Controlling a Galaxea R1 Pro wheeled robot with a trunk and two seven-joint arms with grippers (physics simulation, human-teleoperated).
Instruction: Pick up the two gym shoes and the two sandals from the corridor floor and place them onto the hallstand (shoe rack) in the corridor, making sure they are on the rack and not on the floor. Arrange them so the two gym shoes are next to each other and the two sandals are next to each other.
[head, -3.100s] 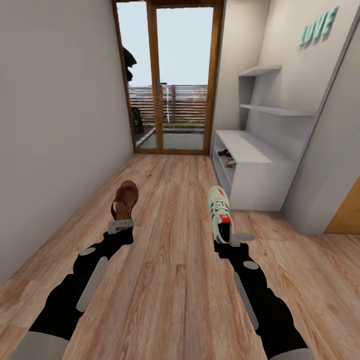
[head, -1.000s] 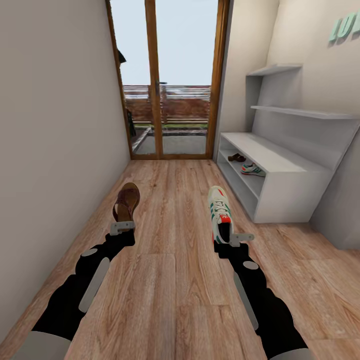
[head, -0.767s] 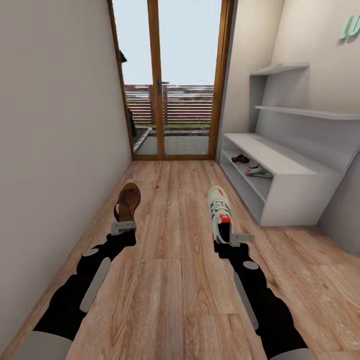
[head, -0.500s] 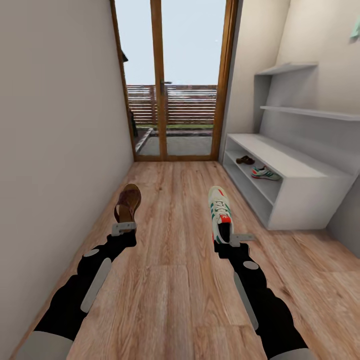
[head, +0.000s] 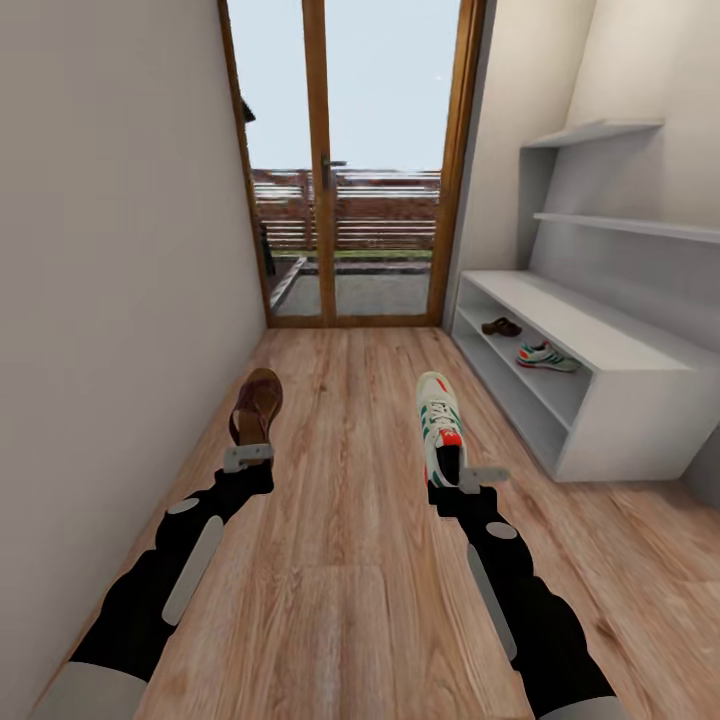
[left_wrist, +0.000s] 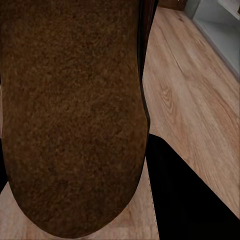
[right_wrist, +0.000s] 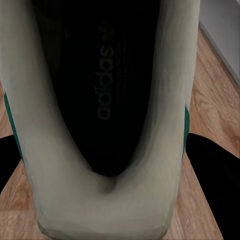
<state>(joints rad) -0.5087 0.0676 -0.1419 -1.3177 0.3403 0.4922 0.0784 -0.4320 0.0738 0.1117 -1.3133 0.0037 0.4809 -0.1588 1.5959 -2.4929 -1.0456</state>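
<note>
Left claw (head: 246, 457) clenched on sandal (head: 254, 405), right claw (head: 470, 478) on gym shoe (head: 439, 425); heel-only grips risk slipping before hallstand (head: 620, 400).

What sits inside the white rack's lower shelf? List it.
Inside the hallstand, on its open shelf, sit one sandal and one gym shoe, apart. The shelf's near end is hidden by the side panel.
</note>
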